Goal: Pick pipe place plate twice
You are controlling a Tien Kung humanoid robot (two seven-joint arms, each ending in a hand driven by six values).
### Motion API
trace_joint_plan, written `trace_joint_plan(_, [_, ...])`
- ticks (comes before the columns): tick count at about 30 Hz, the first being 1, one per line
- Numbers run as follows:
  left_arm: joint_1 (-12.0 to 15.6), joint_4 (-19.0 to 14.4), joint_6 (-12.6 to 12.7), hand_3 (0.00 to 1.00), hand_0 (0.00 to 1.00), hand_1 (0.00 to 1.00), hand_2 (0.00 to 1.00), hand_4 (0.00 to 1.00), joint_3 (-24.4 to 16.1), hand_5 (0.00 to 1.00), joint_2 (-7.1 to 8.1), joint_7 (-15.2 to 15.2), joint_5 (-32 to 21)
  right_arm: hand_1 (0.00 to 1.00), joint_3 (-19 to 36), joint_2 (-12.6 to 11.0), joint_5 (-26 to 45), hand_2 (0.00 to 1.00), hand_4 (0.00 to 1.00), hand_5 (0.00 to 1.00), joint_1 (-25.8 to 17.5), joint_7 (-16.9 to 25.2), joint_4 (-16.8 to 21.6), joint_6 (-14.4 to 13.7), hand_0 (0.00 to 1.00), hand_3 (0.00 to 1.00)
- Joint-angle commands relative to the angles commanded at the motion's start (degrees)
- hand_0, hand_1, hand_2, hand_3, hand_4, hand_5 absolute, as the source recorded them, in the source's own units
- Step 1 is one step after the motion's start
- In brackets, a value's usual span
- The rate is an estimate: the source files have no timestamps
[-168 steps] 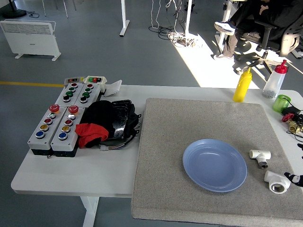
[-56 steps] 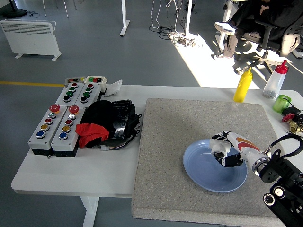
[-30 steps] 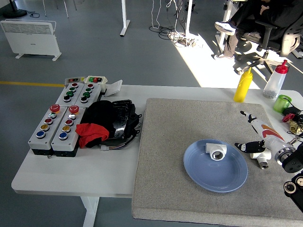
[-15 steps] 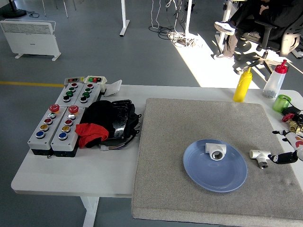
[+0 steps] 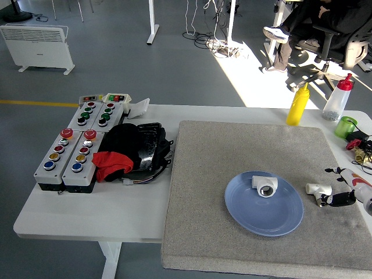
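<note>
Pipe [image 5: 319, 190] touching right hand [image 5: 349, 189] fingers [image 5: 339, 199], beside plate [image 5: 247, 211]

plate [image 5: 256, 214]: pale blue
pipe fitting on plate [image 5: 265, 185]: white
second pipe fitting [image 5: 318, 189], at 3 o'clock of the plate: white — grey metal end
mat [image 5: 221, 151]: speckled grey-beige
right hand [image 5: 344, 190]: black fingers — white and red shell
squeeze bottle [image 5: 297, 104]: yellow
</note>
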Motion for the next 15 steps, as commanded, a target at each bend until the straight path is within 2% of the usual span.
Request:
trace_joint_plan(6, [0.6,0.0,0.0,0.636,0.679,0.67,0.7,0.342,-0.1,0.998,0.0,0.0,0.1,0.858,-1.6,0.3,0.8,0.947,0.794,0.298,-0.4,-0.3,0.0,0.4,0.951,0.88])
trace_joint_plan(15, [0.8,0.1,0.0,0.636,0.679,0.671,0.7,0.339,0.2,0.998,0.0,-0.2,-0.3,0.858,-0.5,0.1,0.7,0.948,0.8,0.313,-0.6,0.3,1.4,-1.7,0.944,0.878])
